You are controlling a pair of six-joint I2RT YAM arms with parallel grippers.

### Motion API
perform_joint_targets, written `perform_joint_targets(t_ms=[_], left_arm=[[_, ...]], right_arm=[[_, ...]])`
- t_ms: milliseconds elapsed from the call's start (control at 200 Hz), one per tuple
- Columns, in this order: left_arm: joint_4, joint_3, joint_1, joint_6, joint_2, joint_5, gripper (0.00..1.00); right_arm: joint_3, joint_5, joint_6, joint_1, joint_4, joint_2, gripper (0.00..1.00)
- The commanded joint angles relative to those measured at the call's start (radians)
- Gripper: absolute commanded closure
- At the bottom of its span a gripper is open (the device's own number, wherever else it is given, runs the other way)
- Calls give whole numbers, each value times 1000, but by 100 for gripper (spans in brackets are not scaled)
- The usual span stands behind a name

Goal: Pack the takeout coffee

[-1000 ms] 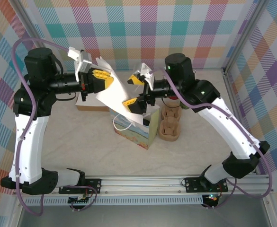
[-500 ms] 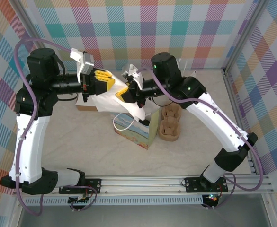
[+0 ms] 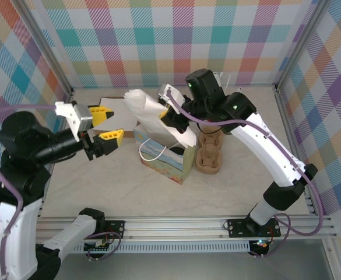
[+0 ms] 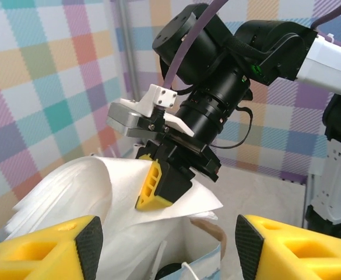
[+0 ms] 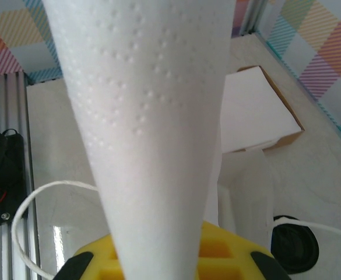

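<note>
Currently, left to right.

Left end effector: over left part of desk, apart from the bag. Yellow fingers spread wide, nothing between. Aimed toward the bag and the other arm.

Just behind it, toward back of desk: shallow brown box of white sheets, lying flat.

Centre: paper bag, upright on desk, mouth open upward. White string handle flopped over the near side. White napkin draped across the bag mouth, upper end fanning out to the left, lower corner hanging over the bag's right wall.

Right end effector: directly above the bag mouth, clamped tight on white napkin. One yellow fingertip pressed against the sheet in left wrist view. Sheet running straight up from between the fingers in right wrist view.

Takeout coffee: round black lid seen low, right beside a string handle. Apparently down inside the bag, but view mostly blocked by napkin, so not certain. Cup body hidden.

Just right of bag: brown pulp cup carrier, flat on desk, wells facing up. Touching bag or only beside it: cannot tell.

Back right, behind right arm: white straws poking up.
</note>
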Motion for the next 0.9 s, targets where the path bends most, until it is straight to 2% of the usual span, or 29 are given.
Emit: perform_joint_targets(t_ms=[0, 185, 540, 895], left_arm=[[45, -55, -15, -32, -39, -95, 36], [12, -96, -15, -38, -70, -109, 36], [6, -142, -15, -43, -89, -111, 36], [-1, -159, -15, -34, -85, -110, 37]], right_arm=[[29, 56, -31, -7, -61, 25, 100], [58, 38, -39, -9, -125, 82, 100], [265, 23, -94, -9, -353, 283, 100], [294, 55, -119, -4, -463, 356, 100]])
